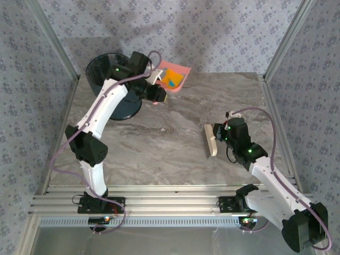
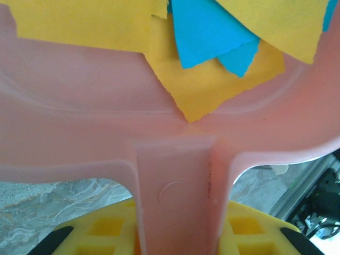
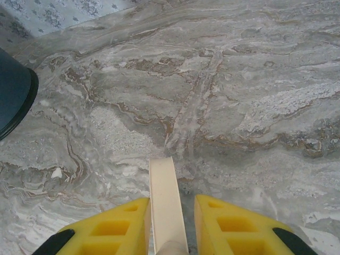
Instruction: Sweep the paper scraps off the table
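Orange-yellow and teal-blue paper scraps [image 2: 212, 48] lie heaped in a pink dustpan [image 2: 79, 127]. My left gripper [image 2: 175, 234] is shut on the dustpan's handle, with a yellow finger on each side. From above, the dustpan [image 1: 172, 77] is held raised at the back of the table [image 1: 175, 159], just right of the black bin [image 1: 109, 74], with the scraps [image 1: 173, 79] inside it. My right gripper [image 3: 171, 234] is held well above the table around a cream brush [image 3: 166, 202]. The brush touches the left finger, and a strip of table shows between it and the right finger.
The black bin [image 3: 13, 95] stands at the back left corner, its base on the marble top. Patterned walls and aluminium posts [image 1: 281, 48] close in the table on three sides. The cream brush [image 1: 211, 139] is right of centre.
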You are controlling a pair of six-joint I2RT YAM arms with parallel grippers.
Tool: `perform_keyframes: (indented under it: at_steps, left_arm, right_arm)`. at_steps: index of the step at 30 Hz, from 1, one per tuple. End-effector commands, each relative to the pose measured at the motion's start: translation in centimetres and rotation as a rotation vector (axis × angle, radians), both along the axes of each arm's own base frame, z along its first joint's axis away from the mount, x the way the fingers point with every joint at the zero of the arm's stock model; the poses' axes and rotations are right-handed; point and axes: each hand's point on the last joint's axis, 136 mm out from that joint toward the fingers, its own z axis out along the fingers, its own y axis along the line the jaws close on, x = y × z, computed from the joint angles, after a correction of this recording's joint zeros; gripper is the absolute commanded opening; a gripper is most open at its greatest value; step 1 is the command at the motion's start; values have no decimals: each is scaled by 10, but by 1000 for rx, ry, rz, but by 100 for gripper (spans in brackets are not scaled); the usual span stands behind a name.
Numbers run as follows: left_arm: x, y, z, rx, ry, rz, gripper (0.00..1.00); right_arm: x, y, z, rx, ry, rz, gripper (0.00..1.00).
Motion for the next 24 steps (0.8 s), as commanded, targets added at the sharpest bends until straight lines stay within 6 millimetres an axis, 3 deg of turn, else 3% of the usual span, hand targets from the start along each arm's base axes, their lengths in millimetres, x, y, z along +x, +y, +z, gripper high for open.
perform_keyframes:
  at_steps: [1, 10, 17, 24]
  left_arm:
    - [7, 1, 19, -109, 43, 32, 0]
    - [31, 20, 37, -232, 71, 125, 0]
    - [44, 31, 66, -377, 70, 148, 0]
    - [62, 54, 92, -505, 69, 229, 0]
  right_arm:
    - [4, 4, 7, 40, -25, 2, 0]
    - [5, 5, 5, 43, -15, 3, 0]
    - [5, 5, 4, 40, -10, 3, 0]
    - [5, 5, 4, 41, -7, 2, 0]
